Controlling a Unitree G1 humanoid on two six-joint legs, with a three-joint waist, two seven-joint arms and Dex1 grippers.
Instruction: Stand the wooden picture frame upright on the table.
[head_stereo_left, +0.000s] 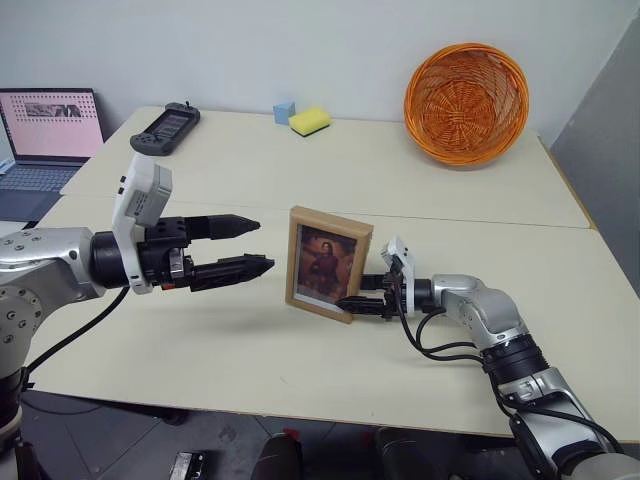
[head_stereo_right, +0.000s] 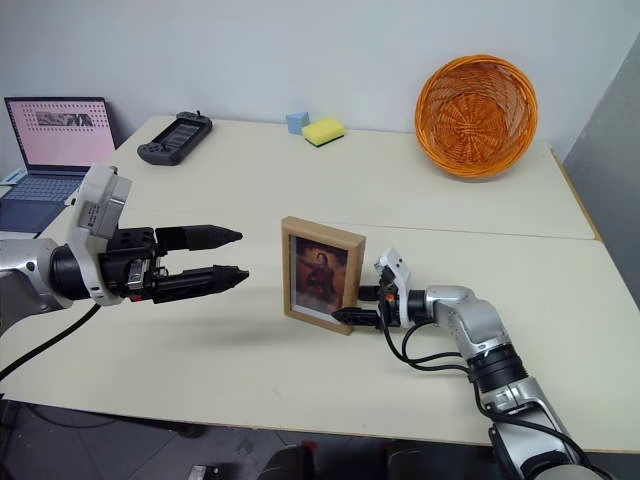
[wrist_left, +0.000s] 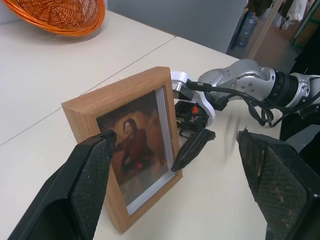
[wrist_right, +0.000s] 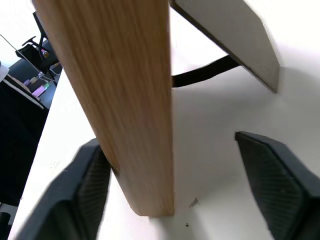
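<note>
The wooden picture frame (head_stereo_left: 328, 263) stands upright on the table (head_stereo_left: 200, 340), its dark portrait facing me. In the right wrist view its light-wood edge (wrist_right: 125, 100) rises between the fingers, with the grey fold-out stand (wrist_right: 235, 35) and a black strap behind it. My right gripper (head_stereo_left: 352, 300) is open around the frame's lower right corner. One finger (wrist_right: 60, 195) is close against the front, and the other finger (wrist_right: 280, 185) is well clear behind. My left gripper (head_stereo_left: 265, 245) hovers open to the frame's left, level with it and not touching.
An orange wicker basket (head_stereo_left: 466, 103) leans at the back right. A yellow sponge (head_stereo_left: 310, 121) and a small blue block (head_stereo_left: 284, 111) lie at the back centre, a black handheld console (head_stereo_left: 165, 127) at the back left. A laptop (head_stereo_left: 45, 130) sits beyond the table's left edge.
</note>
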